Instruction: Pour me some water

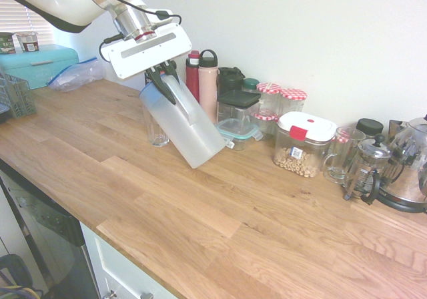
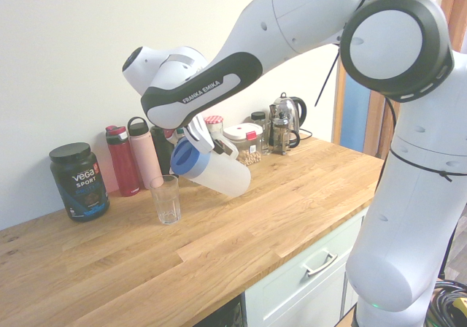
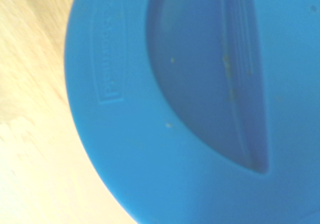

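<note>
A translucent white pitcher [image 1: 189, 131] with a blue lid [image 2: 182, 158] hangs tilted over the wooden counter. Its lid end leans toward a clear drinking glass [image 2: 166, 199], and its base points away along the counter. My gripper [image 1: 163, 79] is shut on the pitcher's handle near the top. In the first exterior view the glass [image 1: 155, 131] stands upright just behind the pitcher's lid end. The lid's rim sits just above and beside the glass rim. No stream of water shows, and the glass looks empty. In the wrist view the blue lid [image 3: 190, 109] fills nearly the whole picture.
Along the wall stand a red bottle [image 2: 122, 160], a pink bottle [image 2: 146, 153] and a black Vega tub [image 2: 79, 181]. Jars, a food container [image 1: 303, 144], a French press [image 1: 365, 169] and a kettle [image 1: 408, 165] follow. A teal box [image 1: 40, 64] sits at the far end.
</note>
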Controlling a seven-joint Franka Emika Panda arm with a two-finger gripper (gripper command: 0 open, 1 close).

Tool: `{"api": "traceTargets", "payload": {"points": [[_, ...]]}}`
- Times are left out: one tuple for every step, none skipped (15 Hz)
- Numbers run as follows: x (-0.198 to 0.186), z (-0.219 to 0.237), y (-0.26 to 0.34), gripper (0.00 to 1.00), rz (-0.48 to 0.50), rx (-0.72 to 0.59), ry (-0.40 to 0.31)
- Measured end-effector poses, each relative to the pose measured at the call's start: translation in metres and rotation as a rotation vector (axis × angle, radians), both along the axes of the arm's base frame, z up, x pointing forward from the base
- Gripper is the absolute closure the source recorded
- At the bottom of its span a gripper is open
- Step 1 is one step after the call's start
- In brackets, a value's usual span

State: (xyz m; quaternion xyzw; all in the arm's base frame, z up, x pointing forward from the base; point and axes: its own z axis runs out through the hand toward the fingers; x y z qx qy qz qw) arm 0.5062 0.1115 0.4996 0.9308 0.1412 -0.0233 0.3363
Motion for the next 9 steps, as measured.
{"api": "traceTargets", "payload": {"points": [[0.004, -0.003, 0.003, 1.0, -0.003, -0.016, -0.002], [0.008, -0.005, 0.007, 1.0, -0.004, -0.029, -0.005], [0.012, -0.004, 0.011, 1.0, -0.004, -0.042, -0.009], [0.015, -0.002, 0.015, 1.0, -0.004, -0.054, -0.014], [0.018, 0.0, 0.017, 1.0, -0.003, -0.066, -0.019], [0.02, 0.003, 0.019, 1.0, -0.003, -0.079, -0.022], [0.022, 0.005, 0.022, 1.0, -0.005, -0.087, -0.023], [0.022, 0.006, 0.023, 1.0, -0.005, -0.094, -0.023], [0.021, 0.007, 0.025, 1.0, -0.004, -0.102, -0.023]]}}
